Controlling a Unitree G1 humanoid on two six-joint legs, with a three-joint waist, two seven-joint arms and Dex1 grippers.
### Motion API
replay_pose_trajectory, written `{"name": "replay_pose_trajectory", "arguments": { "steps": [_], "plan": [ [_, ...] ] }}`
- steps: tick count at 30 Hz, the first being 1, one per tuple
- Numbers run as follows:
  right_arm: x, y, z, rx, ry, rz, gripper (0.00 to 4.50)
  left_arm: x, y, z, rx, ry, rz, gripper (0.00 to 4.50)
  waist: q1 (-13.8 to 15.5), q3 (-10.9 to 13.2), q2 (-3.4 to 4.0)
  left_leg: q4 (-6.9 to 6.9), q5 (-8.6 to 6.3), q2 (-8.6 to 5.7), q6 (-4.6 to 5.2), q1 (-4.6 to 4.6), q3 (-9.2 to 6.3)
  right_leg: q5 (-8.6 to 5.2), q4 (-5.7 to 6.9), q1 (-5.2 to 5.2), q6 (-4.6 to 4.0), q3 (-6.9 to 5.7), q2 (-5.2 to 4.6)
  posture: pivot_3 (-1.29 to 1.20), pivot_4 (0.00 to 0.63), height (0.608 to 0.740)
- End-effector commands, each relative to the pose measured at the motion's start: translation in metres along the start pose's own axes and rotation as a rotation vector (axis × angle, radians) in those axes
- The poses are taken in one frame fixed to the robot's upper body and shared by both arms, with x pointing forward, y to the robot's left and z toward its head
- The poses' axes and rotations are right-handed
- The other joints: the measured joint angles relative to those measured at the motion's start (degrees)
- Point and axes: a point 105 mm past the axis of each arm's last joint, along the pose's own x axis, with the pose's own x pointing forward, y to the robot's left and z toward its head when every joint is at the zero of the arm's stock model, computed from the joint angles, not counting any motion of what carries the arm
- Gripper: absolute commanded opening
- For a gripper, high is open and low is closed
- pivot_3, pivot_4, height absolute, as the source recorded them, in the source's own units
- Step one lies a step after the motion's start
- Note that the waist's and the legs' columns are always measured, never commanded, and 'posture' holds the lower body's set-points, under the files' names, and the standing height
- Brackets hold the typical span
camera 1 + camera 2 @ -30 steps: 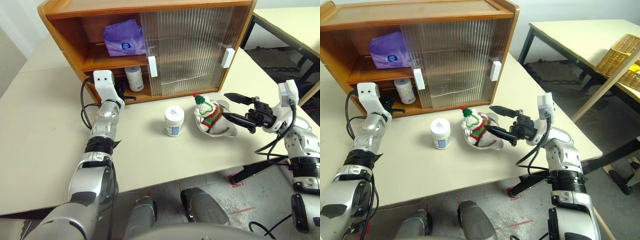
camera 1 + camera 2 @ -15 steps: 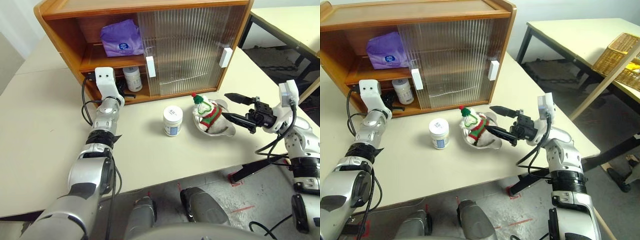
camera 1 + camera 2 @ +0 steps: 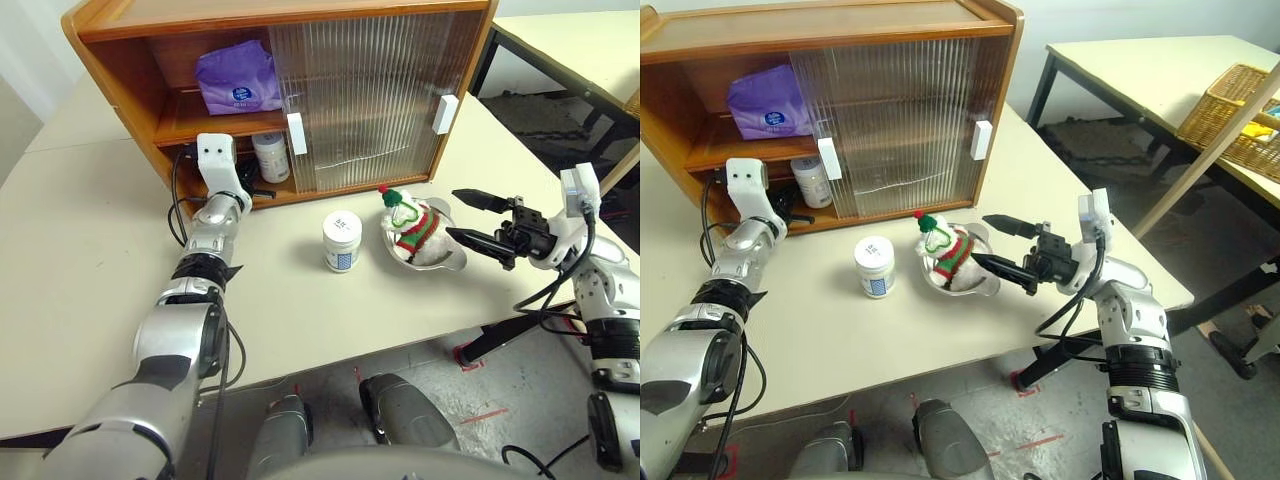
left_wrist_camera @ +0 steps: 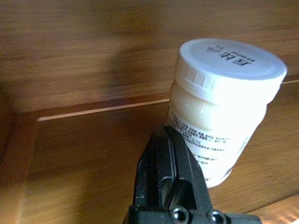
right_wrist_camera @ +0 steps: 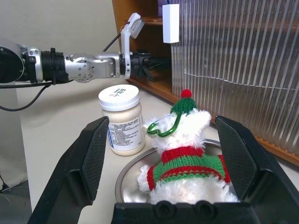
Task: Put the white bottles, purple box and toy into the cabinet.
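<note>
Since the earlier frame, left gripper (image 3: 258, 189) has pushed further into the cabinet's (image 3: 130, 70) lower compartment; the inner bottle has been pushed right, towards the doors; the other bottle, box and toy lie as before. Steel bowl (image 3: 447, 262) sits on the table (image 3: 80, 260), and the ribbed sliding doors (image 3: 370, 95) cover the cabinet's right part, leaving the left part uncovered. Purple box (image 3: 239, 79), a soft lavender pack with a dark blue round logo, lies on the upper shelf. One white bottle (image 3: 269, 156), with white lid and printed label, stands upright in the lower compartment; the other bottle (image 3: 342, 241) stands on the table in front of the cabinet, left of the bowl. Toy (image 3: 413, 230), white plush in a striped sweater and green hat with red pompom, rests in the bowl. Left gripper is closed and empty, its tip just beside the inner bottle; contact cannot be told. Right gripper (image 3: 470, 218) is spread wide, empty, level, near the toy.
</note>
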Motion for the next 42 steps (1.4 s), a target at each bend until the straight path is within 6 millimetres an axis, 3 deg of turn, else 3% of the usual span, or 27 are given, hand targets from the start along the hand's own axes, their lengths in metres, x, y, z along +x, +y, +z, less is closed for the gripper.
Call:
{"name": "replay_pose_trajectory", "arguments": {
  "steps": [1, 17, 24, 27, 33, 35, 38, 42],
  "plan": [
    [-0.002, 0.002, 0.004, -0.021, -0.002, 0.002, 4.50, 0.005, -0.017, 0.003, 0.010, -0.001, -0.057, 0.04, -0.1, 0.0, 0.00, 0.00, 0.00, -0.01, 0.00, 0.00, 0.01, 0.00, 0.00, 0.01, 0.00, -0.02, 0.00, -0.31, 0.074, 0.740],
    [-0.005, 0.003, 0.005, -0.020, 0.008, -0.005, 4.50, 0.009, -0.030, 0.005, 0.007, 0.002, -0.104, 0.04, -1.1, 0.0, 0.00, 0.00, 0.02, -0.14, 0.02, 0.01, 0.09, -0.06, 0.00, 0.03, 0.14, -0.12, -0.04, -0.31, 0.084, 0.740],
    [-0.004, 0.002, 0.005, -0.022, 0.006, -0.008, 4.50, -0.001, -0.014, -0.010, -0.088, 0.030, -0.048, 0.04, -1.5, 0.0, 0.00, -0.02, 0.02, -0.21, 0.03, 0.02, 0.09, -0.09, 0.00, 0.03, 0.19, -0.09, -0.08, -0.31, 0.081, 0.740],
    [-0.003, 0.003, 0.004, -0.021, 0.002, -0.009, 4.50, -0.014, -0.004, -0.020, -0.133, 0.037, -0.025, 0.58, -2.3, 0.0, 0.01, -0.04, 0.02, -0.25, 0.03, 0.05, 0.12, -0.10, 0.00, 0.06, 0.20, -0.09, -0.07, -0.31, 0.084, 0.740],
    [-0.002, 0.003, 0.002, -0.013, -0.003, -0.005, 4.50, -0.081, 0.016, -0.044, -0.142, 0.122, -0.034, 2.65, -3.8, 0.0, -0.10, -0.08, -0.04, -0.30, -0.02, -0.08, 0.21, -0.19, -0.02, -0.08, 0.23, -0.13, 0.02, -0.29, 0.088, 0.740],
    [-0.002, 0.003, 0.002, -0.011, -0.002, -0.001, 4.50, -0.106, 0.015, -0.042, -0.131, 0.127, -0.128, 3.32, -3.9, 0.0, -0.10, -0.11, -0.08, -0.35, -0.06, -0.05, 0.21, -0.22, -0.01, -0.08, 0.19, -0.09, 0.03, -0.29, 0.090, 0.740],
    [-0.001, 0.002, 0.001, -0.008, -0.001, 0.005, 4.50, -0.125, 0.008, -0.034, -0.117, 0.111, -0.249, 4.41, -3.2, 0.0, -0.11, -0.11, -0.14, -0.37, -0.15, -0.01, 0.08, -0.29, 0.03, -0.12, 0.07, -0.10, 0.02, -0.27, 0.094, 0.740],
    [0.000, 0.001, 0.002, -0.008, 0.002, 0.012, 4.50, -0.154, -0.010, -0.035, -0.046, 0.177, -0.495, 4.46, -1.9, 0.0, -0.08, -0.13, -0.13, -0.19, -0.23, -0.08, -0.75, -0.41, 0.09, -0.23, -0.48, 0.27, -0.20, -0.27, 0.094, 0.740]
  ]
}}
